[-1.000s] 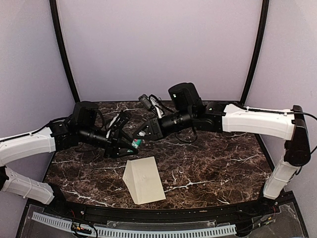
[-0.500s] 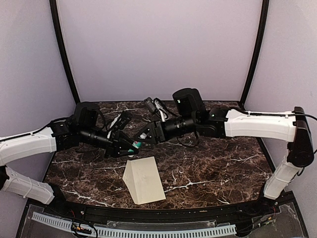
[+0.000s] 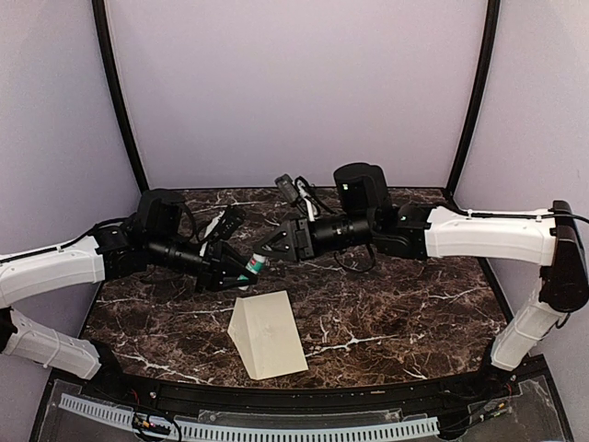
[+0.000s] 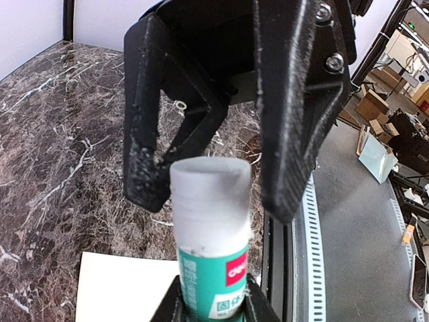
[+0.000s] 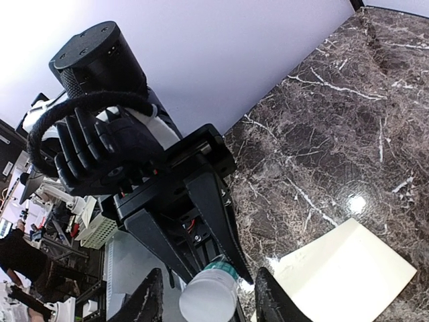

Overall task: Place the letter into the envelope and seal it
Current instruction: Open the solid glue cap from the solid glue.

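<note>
Envelope (image 3: pixel 270 336) lies near the glue stick (image 4: pixel 213 228) (held aloft).

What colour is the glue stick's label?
The glue stick's label is teal green with a red logo; left wrist view shows it best.

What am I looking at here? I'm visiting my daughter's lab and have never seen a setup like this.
These are two robot arms bolted at the near edge of a dark marble table. The wide picture comes from a fixed camera above and behind them. The other two come from small cameras on each wrist, so each shows its own fingers up close. A pale cream envelope lies flat on the table in front of the arms. The left fingers clamp a glue stick with a green label. The right fingers stand open on either side of its white cap, apparently not squeezing it.
</note>
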Robot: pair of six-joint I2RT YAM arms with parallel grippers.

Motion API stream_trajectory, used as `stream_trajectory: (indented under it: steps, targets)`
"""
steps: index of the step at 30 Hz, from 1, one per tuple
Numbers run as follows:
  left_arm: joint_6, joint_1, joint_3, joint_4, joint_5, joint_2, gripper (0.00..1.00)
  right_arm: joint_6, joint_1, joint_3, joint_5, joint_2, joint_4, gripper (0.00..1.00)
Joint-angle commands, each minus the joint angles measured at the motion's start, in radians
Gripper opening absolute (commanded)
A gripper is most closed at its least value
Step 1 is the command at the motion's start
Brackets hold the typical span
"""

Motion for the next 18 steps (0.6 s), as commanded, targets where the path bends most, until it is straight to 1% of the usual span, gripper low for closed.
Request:
stream_trajectory:
  steps: [1,4,6,14,18]
  targets:
    - [0.006,-0.005,0.014,0.015,-0.009,-0.012,0.01,-0.004,0.016,0.008,-0.035,-0.008,0.040,0.40]
    - [0.005,-0.005,0.015,0.015,-0.007,-0.009,0.00,-0.002,0.019,0.010,-0.037,-0.006,0.043,0.31]
    - [0.004,-0.005,0.015,0.015,-0.009,-0.009,0.00,0.000,0.018,0.012,-0.040,-0.002,0.043,0.28]
    - [0.004,-0.005,0.015,0.013,-0.015,-0.011,0.00,0.000,0.019,0.011,-0.015,-0.010,0.031,0.19]
    - [0.004,-0.005,0.015,0.014,-0.020,-0.011,0.00,-0.004,0.018,0.008,0.008,-0.021,0.026,0.18]
